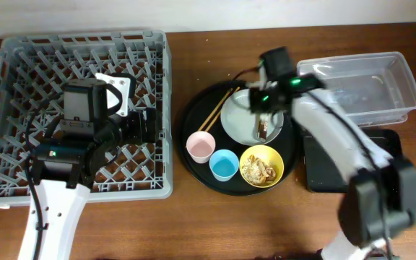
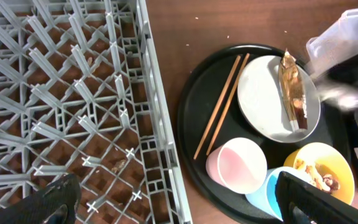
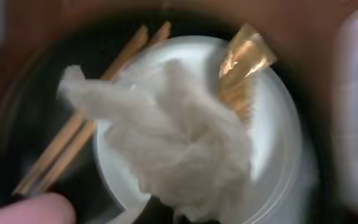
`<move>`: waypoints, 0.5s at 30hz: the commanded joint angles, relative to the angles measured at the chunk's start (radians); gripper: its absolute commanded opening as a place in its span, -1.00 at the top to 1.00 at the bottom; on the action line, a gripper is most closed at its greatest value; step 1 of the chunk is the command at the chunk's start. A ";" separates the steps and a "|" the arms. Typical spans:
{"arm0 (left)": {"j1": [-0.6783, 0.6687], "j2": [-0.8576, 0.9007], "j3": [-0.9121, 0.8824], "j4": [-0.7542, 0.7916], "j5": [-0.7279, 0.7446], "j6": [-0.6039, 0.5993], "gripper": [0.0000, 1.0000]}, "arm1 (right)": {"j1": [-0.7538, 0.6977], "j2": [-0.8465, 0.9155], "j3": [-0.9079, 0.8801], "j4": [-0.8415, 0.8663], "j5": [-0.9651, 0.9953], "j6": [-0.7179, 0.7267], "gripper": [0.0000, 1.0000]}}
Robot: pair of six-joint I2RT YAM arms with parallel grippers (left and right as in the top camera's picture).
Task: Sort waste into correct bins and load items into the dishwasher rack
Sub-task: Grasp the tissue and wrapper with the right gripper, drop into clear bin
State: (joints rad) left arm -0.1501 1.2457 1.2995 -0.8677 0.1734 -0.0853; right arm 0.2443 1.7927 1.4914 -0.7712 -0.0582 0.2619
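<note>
Jaws of the left gripper [image 2: 185,205] stand wide apart and empty, high over the large square grey plastic rack [image 1: 20,72] at the left of the overhead frame. Right of centre, the right gripper [image 1: 262,108] holds the crumpled white tissue [image 3: 166,137] above the pale grey round plate [image 2: 260,99]. A long brown shiny wrapper [image 2: 293,93] lies on that plate, with thin wooden chopsticks [image 2: 221,106] just beside it.
</note>
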 commanded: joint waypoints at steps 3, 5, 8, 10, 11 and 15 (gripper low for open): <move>0.003 -0.002 0.017 0.002 0.014 0.015 -0.99 | -0.274 -0.127 0.034 0.014 0.110 0.009 0.92; 0.003 -0.002 0.017 0.002 0.014 0.015 -0.99 | -0.352 -0.043 0.032 0.037 0.147 0.001 0.92; 0.003 -0.002 0.017 0.002 0.014 0.015 -0.99 | -0.394 -0.020 0.039 0.037 0.038 -0.068 -0.25; 0.003 -0.002 0.017 0.001 0.014 0.015 -0.99 | -0.373 -0.089 0.042 0.006 -0.147 -0.113 -0.26; 0.003 -0.002 0.017 0.002 0.014 0.015 -0.99 | -0.359 -0.105 0.042 -0.012 -0.196 -0.124 -0.25; 0.003 -0.002 0.017 0.001 0.014 0.015 -0.99 | -0.144 -0.087 0.006 -0.156 -0.113 -0.125 -0.18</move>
State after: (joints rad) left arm -0.1501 1.2457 1.2999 -0.8688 0.1734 -0.0849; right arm -0.0059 1.6798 1.5257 -0.9001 -0.2043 0.1524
